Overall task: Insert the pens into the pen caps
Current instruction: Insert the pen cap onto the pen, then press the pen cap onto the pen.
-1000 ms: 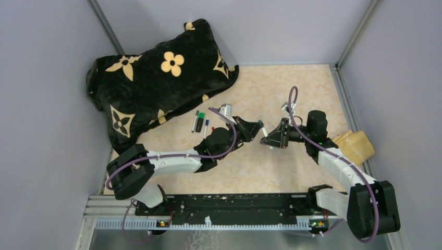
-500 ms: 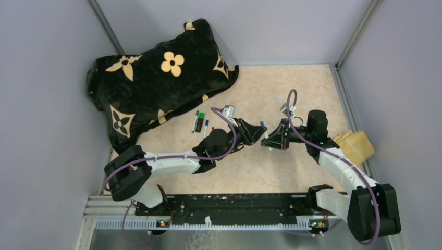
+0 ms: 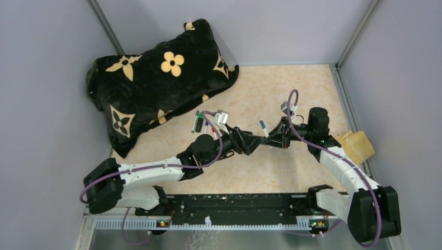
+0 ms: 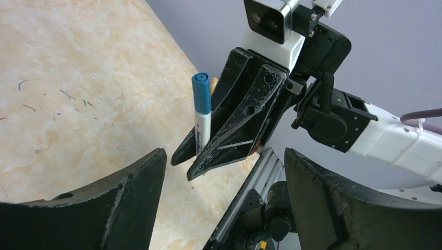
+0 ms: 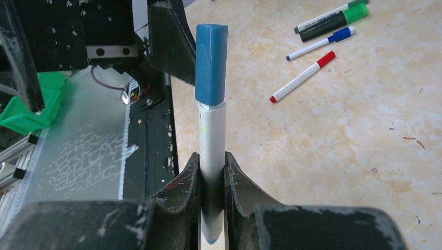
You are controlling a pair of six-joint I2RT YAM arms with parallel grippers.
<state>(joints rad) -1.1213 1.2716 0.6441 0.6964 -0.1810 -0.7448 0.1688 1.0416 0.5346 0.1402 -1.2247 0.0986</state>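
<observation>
Your left gripper (image 4: 225, 156) has let go. Its jaws were pinched together a second ago and now stand spread wide, and the arm has shifted slightly toward the near rail. Just beyond the left gripper, on the side away from the black flowered cushion, your right gripper (image 5: 211, 161) sits about where it was. Its jaws pinch the white pen (image 5: 212, 138) low on the barrel, and the pen stands out past the fingertips. The blue cap (image 5: 211, 65) is not new: a second ago that end of the pen already showed blue, and now the cap sits clear of both left fingers (image 4: 130, 198). Farther on, the loose pens (image 5: 319, 45), with green, blue and red ends, lie on the table (image 3: 292, 83) just off the cushion's near edge, as before.

From above, the left wrist covers part of those pens, so you cannot count them there. The held pen's lower end pokes out past the right grip. You cannot tell how fully the cap is seated.
</observation>
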